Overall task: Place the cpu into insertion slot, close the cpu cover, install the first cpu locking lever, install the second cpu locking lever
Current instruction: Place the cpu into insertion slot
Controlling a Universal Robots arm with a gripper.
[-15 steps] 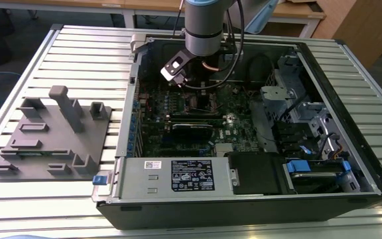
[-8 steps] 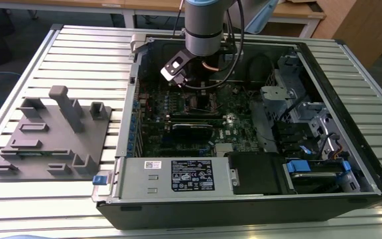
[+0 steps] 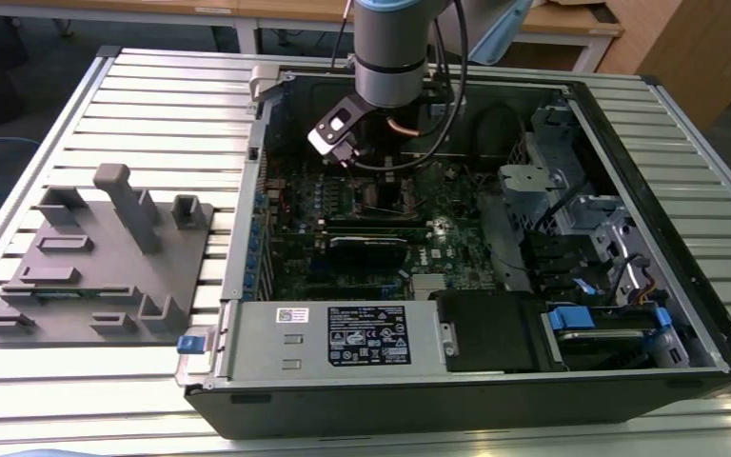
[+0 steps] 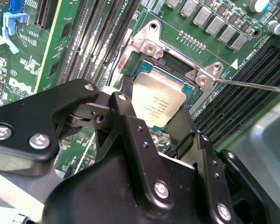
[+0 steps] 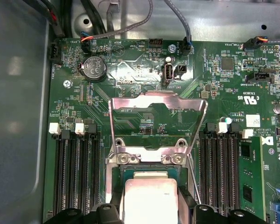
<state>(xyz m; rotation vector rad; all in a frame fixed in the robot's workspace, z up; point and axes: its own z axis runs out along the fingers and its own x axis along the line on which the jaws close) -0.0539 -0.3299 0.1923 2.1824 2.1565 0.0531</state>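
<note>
Arm (image 3: 391,57) near insertion slot (image 3: 386,196); case (image 3: 467,405) open.

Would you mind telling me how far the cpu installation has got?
Done: the cpu is picked up and brought to the slot. In hand: the gripper grips the small silver-grey square cpu over the dark-centred, silver-rimmed insertion slot. Left: seating it, closing the thin silvery windowed cpu cover, which stands open, and both levers; one thin wire lever lies unlatched.
</note>
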